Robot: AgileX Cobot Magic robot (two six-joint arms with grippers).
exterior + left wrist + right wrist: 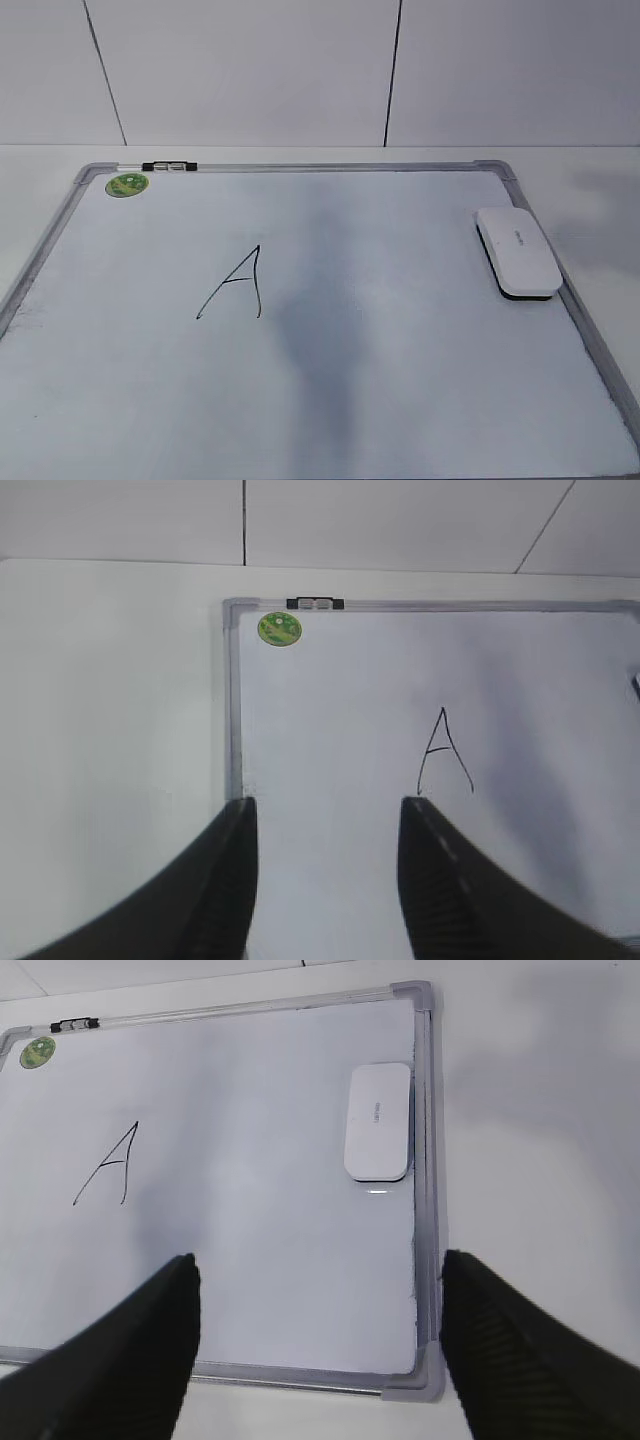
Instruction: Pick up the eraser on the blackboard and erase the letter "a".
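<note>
The white eraser (518, 250) lies flat on the blackboard (400, 350) by its right frame edge; it also shows in the right wrist view (378, 1120). The only mark on the board is a tall angular capital "A" (237, 285). No lowercase "a" shows in any view. My left gripper (328, 810) is open and empty above the board's left edge, near the capital "A" (444, 752). My right gripper (317, 1260) is open and empty above the board's near right corner, short of the eraser. Neither gripper shows in the exterior view.
A round green sticker (127, 184) sits in the board's far left corner. A small black-and-white marker (169, 167) lies on the far frame edge. The board rests on a white table (600, 190) with a white wall behind.
</note>
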